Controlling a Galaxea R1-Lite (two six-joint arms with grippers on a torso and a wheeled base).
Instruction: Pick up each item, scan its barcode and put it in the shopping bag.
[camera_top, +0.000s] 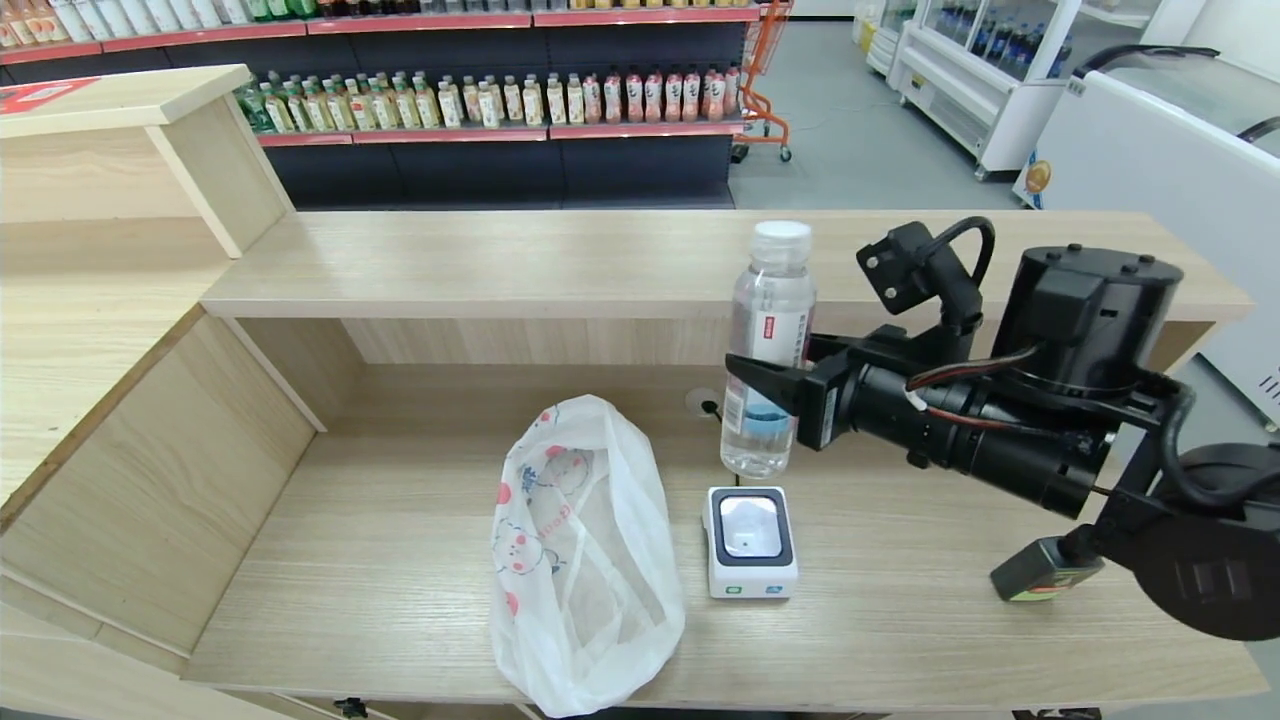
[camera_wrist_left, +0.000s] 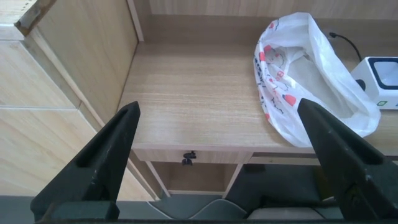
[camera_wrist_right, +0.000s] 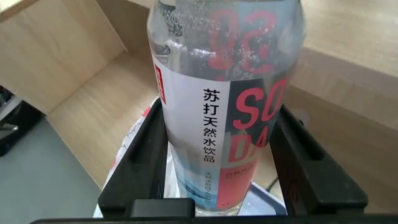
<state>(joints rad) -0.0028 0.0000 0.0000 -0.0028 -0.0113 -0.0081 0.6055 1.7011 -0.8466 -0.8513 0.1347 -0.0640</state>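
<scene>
The right gripper (camera_top: 757, 384) is closed on the water bottle (camera_top: 770, 300), one black finger pressed to each side of the label about halfway up. In the right wrist view the same gripper (camera_wrist_right: 221, 183) is seen clamped round the clear bottle (camera_wrist_right: 224, 93), which is held upright with its white cap out of frame. The base is lifted off the wooden counter (camera_top: 900, 620).

At 6 o'clock from the bottle's base, below it, the white scanner (camera_top: 751, 540) lies flat, window up. At 9 o'clock from the scanner the shopping bag (camera_top: 580, 560) is slumped on the counter, white with red prints. At 3 o'clock, well apart, a small dark-and-green box (camera_top: 1045, 580) is partly hidden by the arm.

The left gripper (camera_wrist_left: 219, 109) is spread wide with nothing between its fingers, hanging over the counter's near edge; bag (camera_wrist_left: 311, 74) and scanner (camera_wrist_left: 379, 78) are seen beyond it.
</scene>
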